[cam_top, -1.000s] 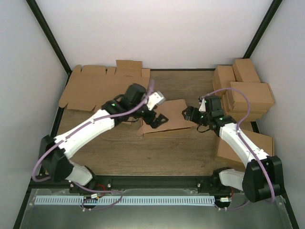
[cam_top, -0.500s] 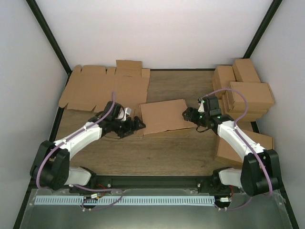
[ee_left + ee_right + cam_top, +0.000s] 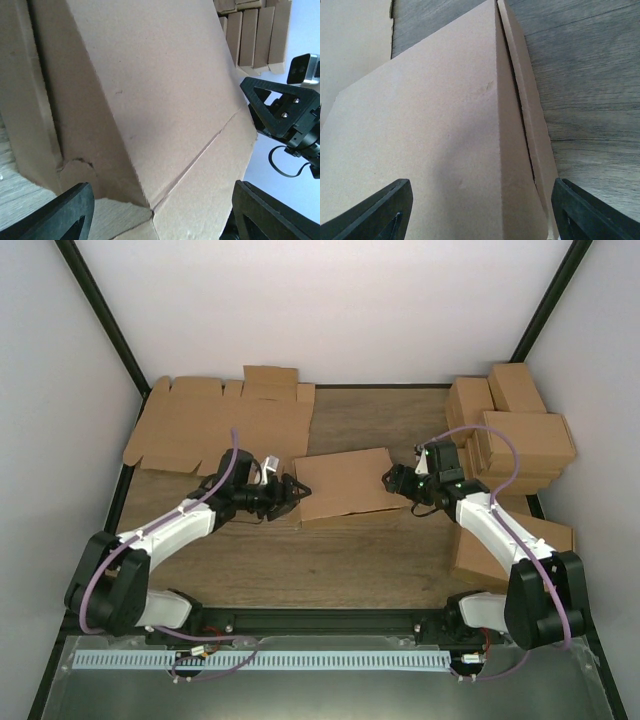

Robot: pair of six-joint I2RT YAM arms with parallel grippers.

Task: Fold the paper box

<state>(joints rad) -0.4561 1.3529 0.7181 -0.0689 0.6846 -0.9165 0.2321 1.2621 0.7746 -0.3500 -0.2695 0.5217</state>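
The paper box (image 3: 345, 483), a shallow brown cardboard mailer, lies flat on the wooden table mid-scene with its lid down. My left gripper (image 3: 293, 488) is at its left end. In the left wrist view the box's corner (image 3: 150, 100) fills the space between the wide-set jaws of that gripper (image 3: 162, 192). My right gripper (image 3: 392, 480) is at the right end. In the right wrist view the lid and side wall (image 3: 430, 150) span the whole gap of this gripper (image 3: 482, 185), with a dark slit between the lid's edge and the wall.
Flat die-cut cardboard sheets (image 3: 220, 425) lie at the back left. Several brown cartons (image 3: 515, 425) are stacked at the back right, and one more (image 3: 515, 545) sits beside the right arm. Black frame posts edge the table.
A second ago the left gripper was over the box with a flap raised. The box now lies flat, and the left gripper has pulled left, returned to the left edge and narrowed. The right arm barely moved.
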